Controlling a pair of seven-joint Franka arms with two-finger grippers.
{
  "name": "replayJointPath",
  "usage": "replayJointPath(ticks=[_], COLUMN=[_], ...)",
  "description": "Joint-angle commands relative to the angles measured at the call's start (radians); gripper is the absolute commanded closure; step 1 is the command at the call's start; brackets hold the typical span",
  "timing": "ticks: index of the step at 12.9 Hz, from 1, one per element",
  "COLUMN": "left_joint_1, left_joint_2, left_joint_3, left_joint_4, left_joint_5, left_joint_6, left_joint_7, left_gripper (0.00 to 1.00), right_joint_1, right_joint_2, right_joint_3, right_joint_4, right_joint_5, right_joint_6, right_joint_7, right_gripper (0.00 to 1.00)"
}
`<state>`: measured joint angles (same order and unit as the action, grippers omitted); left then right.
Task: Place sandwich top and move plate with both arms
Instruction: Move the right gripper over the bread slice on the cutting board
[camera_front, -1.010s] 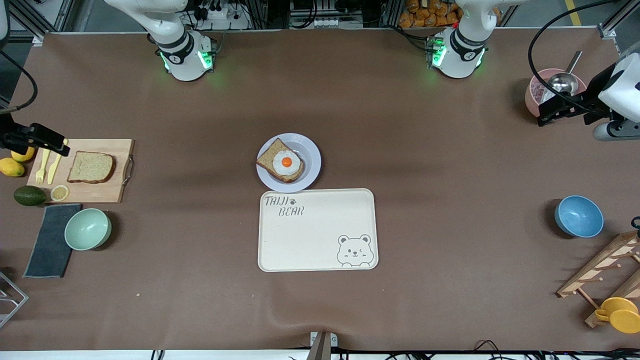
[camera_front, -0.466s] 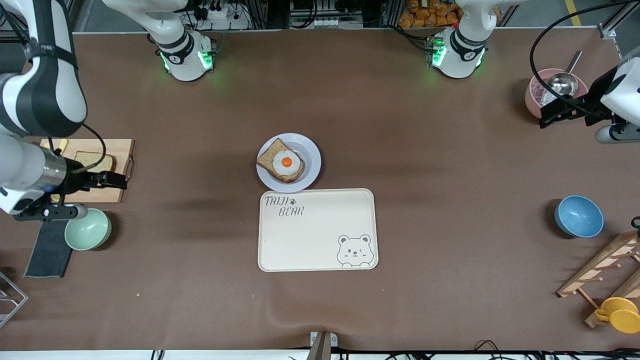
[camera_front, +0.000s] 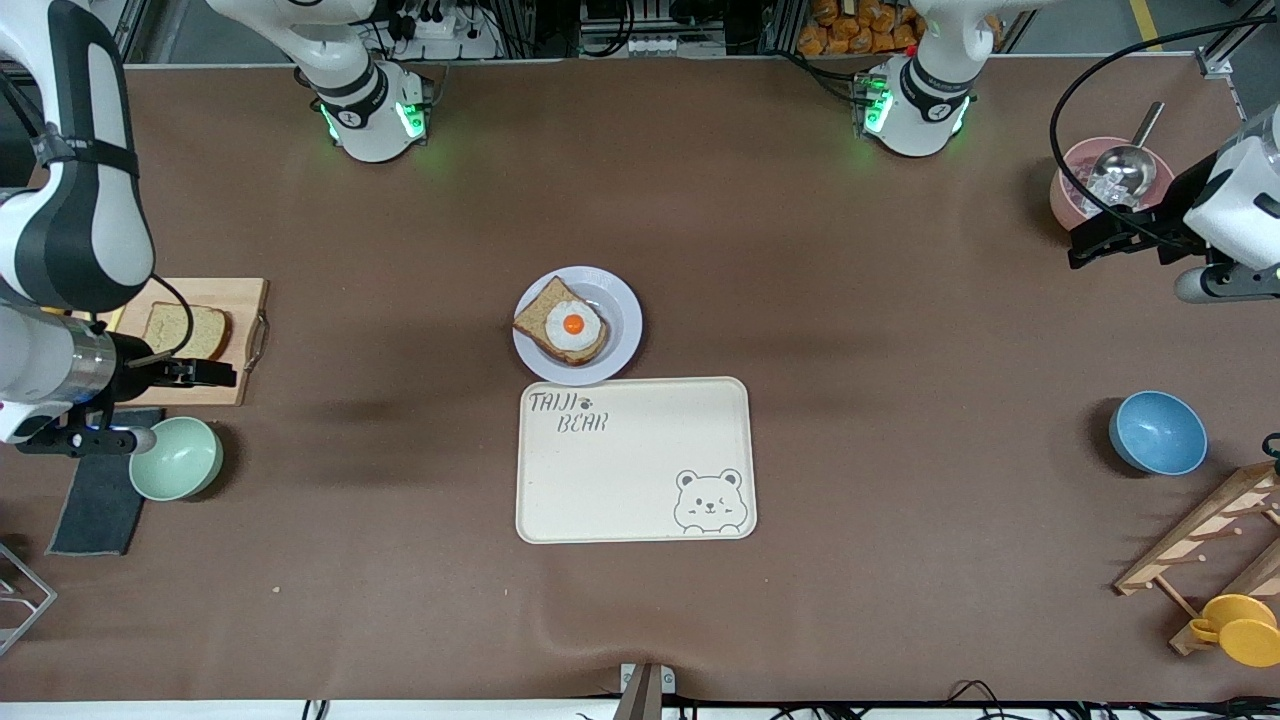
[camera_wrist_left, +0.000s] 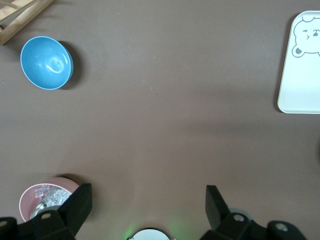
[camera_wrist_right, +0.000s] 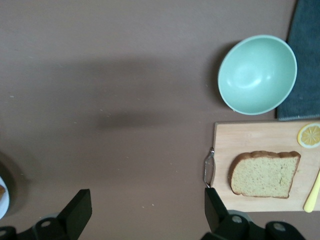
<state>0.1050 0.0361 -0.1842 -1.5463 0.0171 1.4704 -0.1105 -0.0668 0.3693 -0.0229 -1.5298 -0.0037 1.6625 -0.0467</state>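
Observation:
The sandwich top (camera_front: 195, 330), a plain brown slice, lies on a wooden board (camera_front: 215, 392) at the right arm's end of the table; the right wrist view shows the slice (camera_wrist_right: 264, 173) whole. My right gripper (camera_front: 215, 373) hangs open and empty over the board's edge by its metal handle (camera_wrist_right: 208, 167), its own fingers wide apart (camera_wrist_right: 146, 202). The pale plate (camera_front: 622, 305) sits mid-table with an egg-topped slice (camera_front: 565, 326) on it. My left gripper (camera_front: 1085, 245) hangs open and empty (camera_wrist_left: 147, 197) over the table beside a pink bowl (camera_front: 1075, 185).
A cream bear tray (camera_front: 635, 470) lies just nearer the camera than the plate. A mint bowl (camera_front: 175, 457) and dark cloth (camera_front: 85, 510) sit near the board. A blue bowl (camera_front: 1158, 432), wooden rack (camera_front: 1200, 545) and yellow cup (camera_front: 1240, 628) stand at the left arm's end.
The right arm swung in from the table's end to above the board, covering part of it. The left gripper shifted slightly beside the pink bowl. Both grippers stayed open.

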Motion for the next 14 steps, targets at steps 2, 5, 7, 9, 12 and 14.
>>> replayJointPath(ticks=[2,5,7,9,12,14], left_joint_1=[0.002,0.005,0.005,0.005,0.002,0.004], left_joint_2=[-0.007,-0.004,-0.002,0.002,0.004,0.004], left_joint_3=[-0.008,-0.008,-0.008,-0.008,-0.008,-0.008], left_joint_4=[-0.011,-0.020,-0.028,-0.028,-0.028,-0.028], left_joint_5=[-0.005,-0.005,-0.006,-0.005,-0.006,-0.006], left_joint_6=[0.022,0.031,0.034,0.041,0.041,0.041], left_joint_7=[-0.015,-0.014,-0.014,-0.014,-0.014,-0.012], left_gripper=[0.00,0.00,0.00,0.00,0.00,0.00], right_joint_1=[-0.126,-0.246,-0.353,-0.407,-0.435,-0.442], right_joint_2=[0.020,0.019,0.019,0.019,0.025,0.025], right_joint_3=[0.012,0.012,0.012,0.012,0.012,0.012], right_joint_4=[-0.067,-0.157,-0.248,-0.332,-0.354,-0.381], right_joint_5=[-0.021,-0.099,-0.107,-0.107,-0.108,-0.107], right_joint_6=[0.005,0.130,0.265,0.368,0.408,0.460], right_joint_7=[-0.075,-0.233,-0.356,-0.410,-0.417,-0.447], right_gripper=[0.00,0.00,0.00,0.00,0.00,0.00])
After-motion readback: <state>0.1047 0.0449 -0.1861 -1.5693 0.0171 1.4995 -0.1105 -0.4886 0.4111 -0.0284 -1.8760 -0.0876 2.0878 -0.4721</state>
